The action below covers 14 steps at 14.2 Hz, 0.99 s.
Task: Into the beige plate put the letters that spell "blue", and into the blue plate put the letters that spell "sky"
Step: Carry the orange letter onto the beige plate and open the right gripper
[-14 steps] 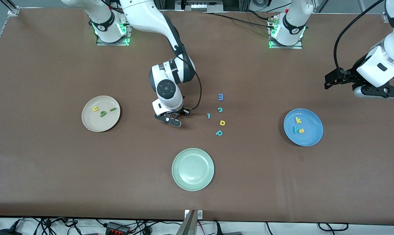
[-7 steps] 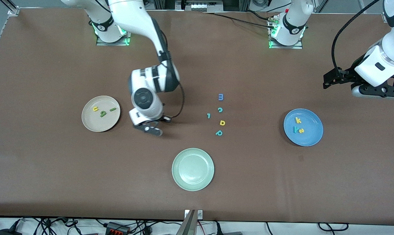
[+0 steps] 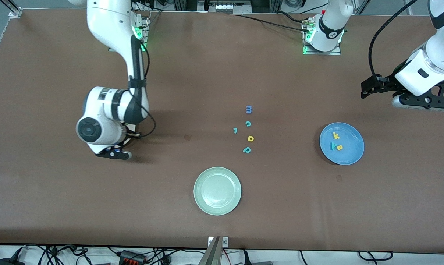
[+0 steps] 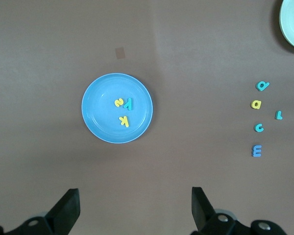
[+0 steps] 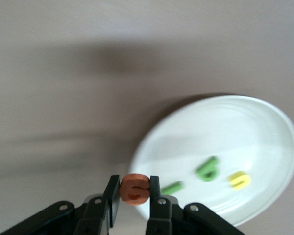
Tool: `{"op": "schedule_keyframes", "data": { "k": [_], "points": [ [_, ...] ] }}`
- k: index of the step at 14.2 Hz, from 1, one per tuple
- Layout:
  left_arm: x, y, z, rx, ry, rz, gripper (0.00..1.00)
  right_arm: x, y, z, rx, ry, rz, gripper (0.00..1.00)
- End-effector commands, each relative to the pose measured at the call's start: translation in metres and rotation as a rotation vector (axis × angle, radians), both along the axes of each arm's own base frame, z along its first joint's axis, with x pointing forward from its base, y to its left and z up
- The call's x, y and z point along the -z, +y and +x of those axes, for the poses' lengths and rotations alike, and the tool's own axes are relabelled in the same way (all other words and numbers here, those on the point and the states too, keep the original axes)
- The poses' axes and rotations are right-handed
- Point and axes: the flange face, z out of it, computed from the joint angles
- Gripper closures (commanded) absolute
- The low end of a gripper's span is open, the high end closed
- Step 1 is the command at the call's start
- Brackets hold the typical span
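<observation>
Right wrist view: orange e arrives over the beige plate

And the right claw [image 5: 135,196] is clamped on the orange e [image 5: 134,188], pinched between both fingers and carried in the air! Just under and ahead of that claw sits the beige plate [image 5: 264,127], and inside it lie the green l [image 5: 172,187], the green b [image 5: 207,168] and the yellow u [image 5: 239,180], close together. From the front, the right arm's wrist covers nearly all of that plate.

Over at the left arm's end of the counter [image 3: 280,206], the left claw [image 4: 134,208] waits with fingers spread wide and nothing between them. Below it rests the blue plate [image 3: 352,156], holding the yellow k [image 3: 336,135], the yellow s [image 3: 339,147] and the teal y [image 3: 332,146]. Mid-counter, well apart from both claws, lie the spare letters [image 3: 248,129], and the pale green plate [image 3: 217,191] sits nearer the front camera than they do.
</observation>
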Motion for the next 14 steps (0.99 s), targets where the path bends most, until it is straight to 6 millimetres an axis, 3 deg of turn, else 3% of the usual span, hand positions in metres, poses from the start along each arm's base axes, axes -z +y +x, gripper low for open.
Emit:
{"op": "schedule_keyframes", "data": {
  "k": [1,3,5,6,8,10,14],
  "points": [
    [-0.007,-0.002,0.003,0.012,0.006,-0.010,0.00,0.018,-0.038,-0.019,-0.039,0.067,0.056,0.85],
    [-0.007,-0.002,0.003,0.012,0.006,-0.010,0.00,0.030,-0.054,-0.030,-0.042,0.100,0.066,0.84],
    [-0.007,-0.001,0.003,0.011,0.006,-0.010,0.00,0.038,-0.057,-0.040,-0.035,0.124,0.066,0.81],
    [-0.007,-0.001,0.003,0.011,0.006,-0.010,0.00,0.041,-0.057,-0.044,-0.032,0.134,0.064,0.71],
    [-0.007,-0.002,0.003,0.012,0.006,-0.010,0.00,0.042,-0.064,-0.043,-0.015,0.136,0.064,0.00],
    [-0.006,-0.001,0.003,0.012,0.007,-0.010,0.00,0.033,-0.062,-0.041,0.001,0.144,0.063,0.00],
    [-0.006,-0.001,0.004,0.012,0.009,-0.010,0.00,-0.006,-0.061,-0.018,0.014,0.124,0.072,0.00]
  ]
}}
